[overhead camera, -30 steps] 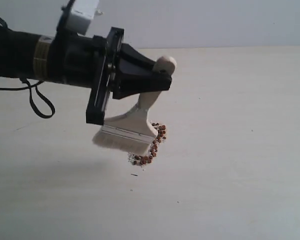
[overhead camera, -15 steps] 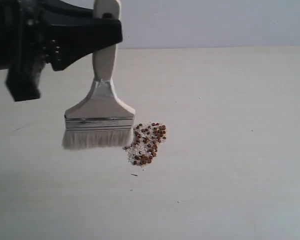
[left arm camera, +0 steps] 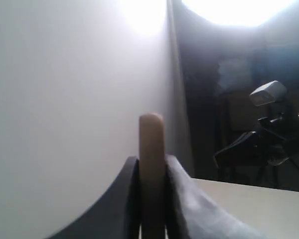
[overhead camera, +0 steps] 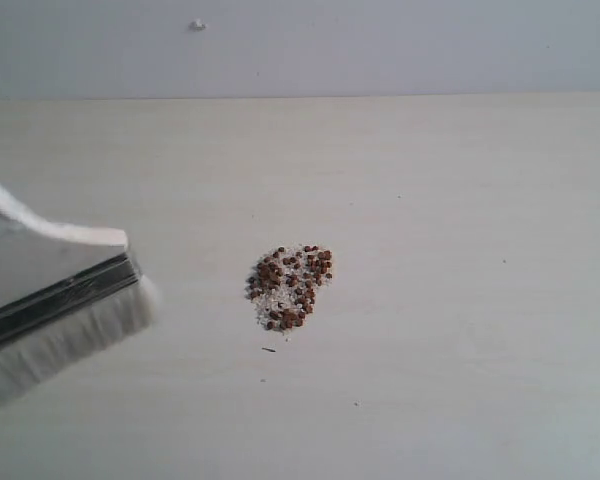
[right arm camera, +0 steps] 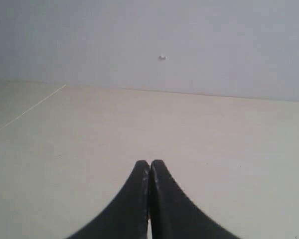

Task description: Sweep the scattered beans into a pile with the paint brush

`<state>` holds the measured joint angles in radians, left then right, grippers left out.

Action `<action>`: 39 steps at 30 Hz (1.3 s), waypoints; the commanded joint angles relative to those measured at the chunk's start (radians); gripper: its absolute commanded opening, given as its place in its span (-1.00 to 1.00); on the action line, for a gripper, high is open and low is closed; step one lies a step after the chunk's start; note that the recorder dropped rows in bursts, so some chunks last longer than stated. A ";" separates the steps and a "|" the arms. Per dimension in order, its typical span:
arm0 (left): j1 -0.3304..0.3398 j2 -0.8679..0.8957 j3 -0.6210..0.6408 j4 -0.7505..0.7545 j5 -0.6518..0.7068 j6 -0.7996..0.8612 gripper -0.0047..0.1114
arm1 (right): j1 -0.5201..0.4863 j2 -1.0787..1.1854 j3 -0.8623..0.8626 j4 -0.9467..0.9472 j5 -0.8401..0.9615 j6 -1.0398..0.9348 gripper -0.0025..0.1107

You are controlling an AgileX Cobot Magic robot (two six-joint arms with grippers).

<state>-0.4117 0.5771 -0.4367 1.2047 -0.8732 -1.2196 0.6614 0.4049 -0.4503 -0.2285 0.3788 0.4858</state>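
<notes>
The beans lie in one compact pile of reddish-brown grains and whitish crumbs near the table's middle. The paint brush hangs large and blurred at the left edge of the exterior view, well left of the pile, bristles tilted down-left. Its pale wooden handle stands clamped between the dark fingers of my left gripper, which is out of sight in the exterior view. My right gripper is shut on nothing, over bare table, and the exterior view does not show it.
The pale table runs back to a grey wall. A few tiny dark specks lie just in front of the pile. The left wrist view looks off toward a dim room with camera stands.
The brush has lifted off the beans and swung left and toward the camera. The left arm has left the exterior view. The beans now lie uncovered in one cluster.
</notes>
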 commanded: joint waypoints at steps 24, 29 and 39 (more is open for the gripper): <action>0.020 -0.136 0.168 0.070 0.649 -0.335 -0.92 | 0.002 -0.009 0.004 0.019 -0.024 -0.001 -0.96; 0.020 0.136 0.029 0.097 0.434 -0.367 -0.92 | 0.002 -0.009 0.004 0.019 -0.025 -0.001 -0.96; 0.097 0.781 -0.405 0.520 -0.201 -0.648 -0.92 | 0.002 -0.009 0.004 0.019 -0.025 -0.001 -0.96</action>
<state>-0.3463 1.2302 -0.7637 1.6568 -0.9272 -1.8200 0.6614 0.4049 -0.4503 -0.2089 0.3704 0.4858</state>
